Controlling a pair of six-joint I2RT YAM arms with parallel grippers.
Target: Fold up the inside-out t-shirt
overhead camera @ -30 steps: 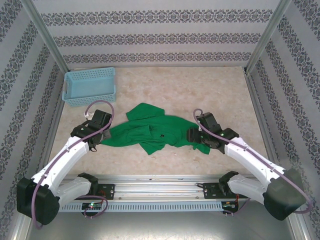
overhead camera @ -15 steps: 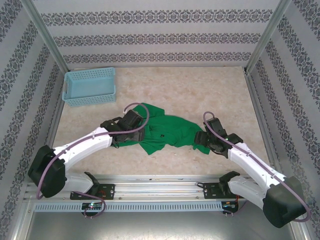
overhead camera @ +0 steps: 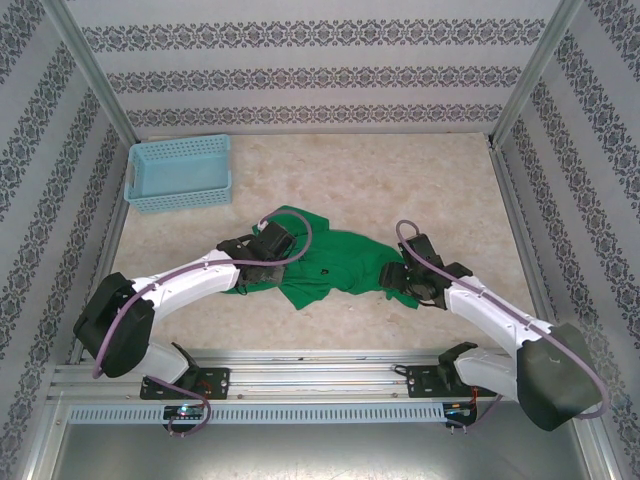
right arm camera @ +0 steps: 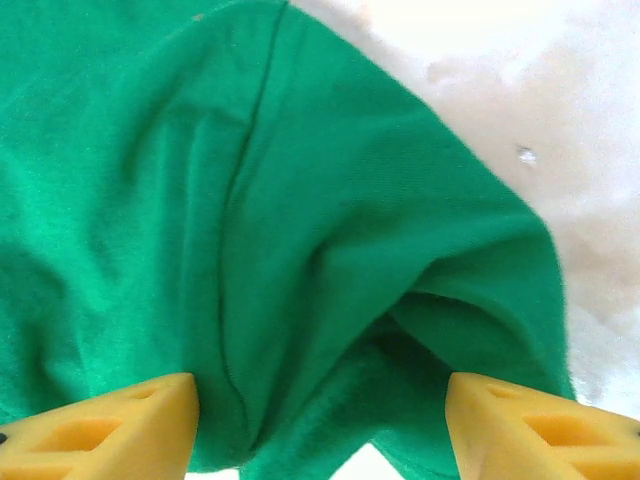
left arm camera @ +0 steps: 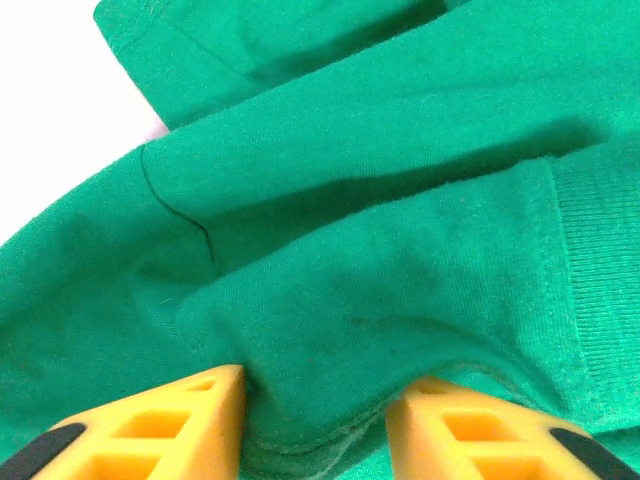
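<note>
The pale marbled worktop [overhead camera: 400, 180] carries the bright green cloth inside-out t-shirt [overhead camera: 335, 262], rumpled near the middle, well apart from the light blue plastic mesh basket [overhead camera: 178, 172]. The left end effector [left arm camera: 312, 420] straddles a shirt fold. The right end effector [right arm camera: 320, 400] stands spread wide, astride the cloth.

Left fingers [left arm camera: 160, 430] stand narrowly apart, right fingers [right arm camera: 110, 425] wide.

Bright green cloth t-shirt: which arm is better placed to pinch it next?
Probably left. Left fingers flank a hemmed fold of the green t-shirt; right fingers stand wider around slack cloth.
</note>
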